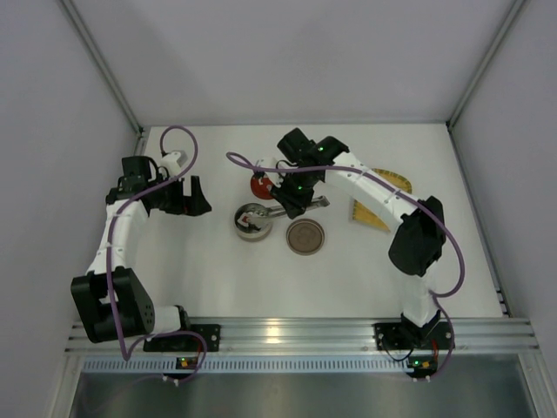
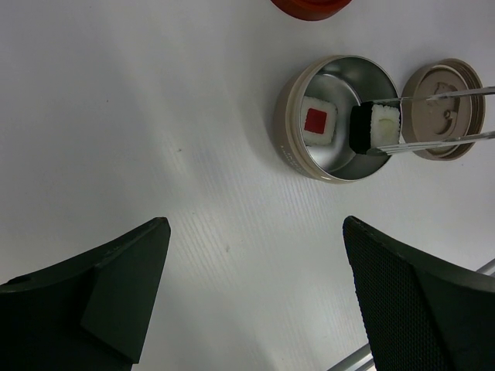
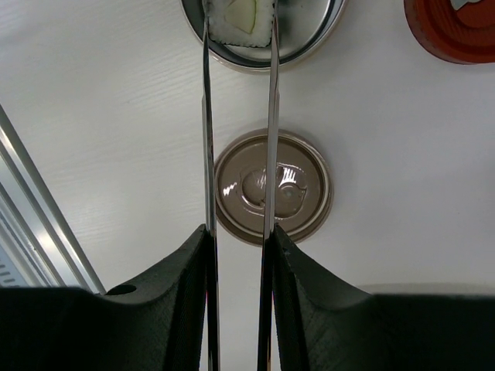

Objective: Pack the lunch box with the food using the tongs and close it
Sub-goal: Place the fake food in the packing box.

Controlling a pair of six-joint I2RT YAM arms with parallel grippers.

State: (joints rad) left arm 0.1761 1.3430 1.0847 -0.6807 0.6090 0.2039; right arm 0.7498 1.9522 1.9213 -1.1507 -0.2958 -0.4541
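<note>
The lunch box is a round steel tin (image 2: 288,124) (image 1: 241,228), standing open. Inside it lies a white food piece with a red centre (image 2: 318,124). My right gripper (image 3: 240,232) (image 1: 291,198) is shut on the slim metal tongs (image 3: 207,154) (image 2: 441,142), one finger pressing on each arm. The tong tips pinch a white and black food piece (image 2: 377,127) (image 3: 240,19) just over the tin's rim (image 3: 309,46). The tin's brown lid (image 3: 272,188) (image 1: 305,236) lies beside it on the table. My left gripper (image 2: 255,224) (image 1: 187,196) hangs open to the left of the tin, holding nothing.
A red round container (image 1: 259,185) (image 3: 452,27) sits just behind the tin. A yellow woven mat (image 1: 383,209) lies at the right, partly under the right arm. White walls enclose the table, and an aluminium rail (image 1: 296,335) runs along its near edge.
</note>
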